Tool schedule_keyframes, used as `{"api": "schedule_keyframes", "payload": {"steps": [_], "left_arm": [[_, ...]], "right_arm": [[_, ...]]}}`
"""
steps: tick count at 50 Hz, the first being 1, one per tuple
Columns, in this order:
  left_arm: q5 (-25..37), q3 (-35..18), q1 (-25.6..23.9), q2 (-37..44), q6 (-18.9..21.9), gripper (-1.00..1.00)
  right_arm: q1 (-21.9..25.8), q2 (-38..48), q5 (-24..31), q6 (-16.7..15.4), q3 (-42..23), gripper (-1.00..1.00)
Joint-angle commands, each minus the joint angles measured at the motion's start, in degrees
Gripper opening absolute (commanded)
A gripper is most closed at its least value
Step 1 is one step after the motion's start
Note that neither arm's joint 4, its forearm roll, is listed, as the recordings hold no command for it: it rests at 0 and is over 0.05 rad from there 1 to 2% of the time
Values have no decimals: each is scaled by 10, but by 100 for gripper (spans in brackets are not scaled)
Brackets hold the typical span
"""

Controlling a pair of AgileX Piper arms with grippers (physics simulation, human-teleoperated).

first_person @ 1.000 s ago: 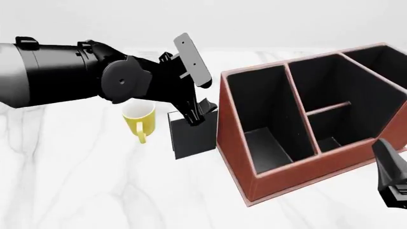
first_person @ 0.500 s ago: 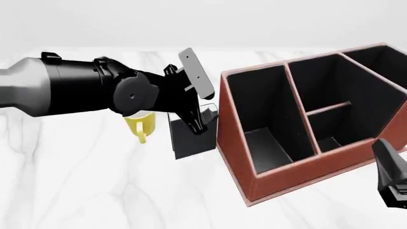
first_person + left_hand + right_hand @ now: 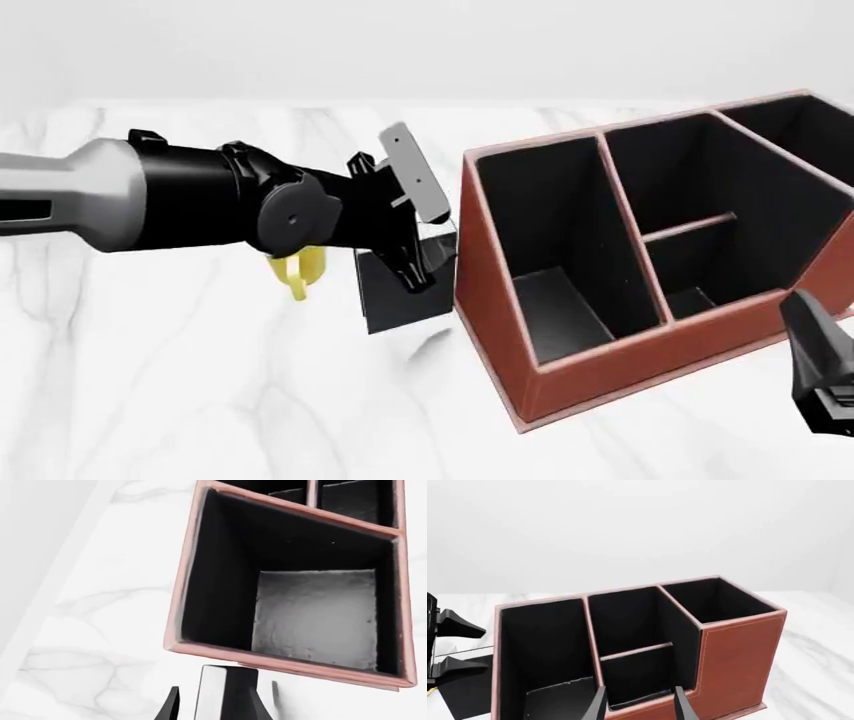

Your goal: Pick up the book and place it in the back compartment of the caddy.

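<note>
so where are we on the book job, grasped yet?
Done: left gripper is down at the book, fingers either side of its top edge. In hand: the grasp; the book stands on the table beside the caddy, not lifted. Left: lift and place in the back compartment, which is empty. Right gripper idles open.

1. A yellow mug stands on the desk left of centre, toward the far edge, with only its lower body and handle showing.
2. The white marble desk has faint grey veins running across its top.
</note>
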Motion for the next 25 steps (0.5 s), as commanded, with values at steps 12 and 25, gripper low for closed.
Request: {"api": "schedule_keyframes", "payload": {"steps": [12,25], "left_arm": [[-50,13,7,58,0,100],[-76,25,17,86,4,100]], "right_arm": [[0,3,-3,1,0,100],[0,6,-5,1,0,100]]}}
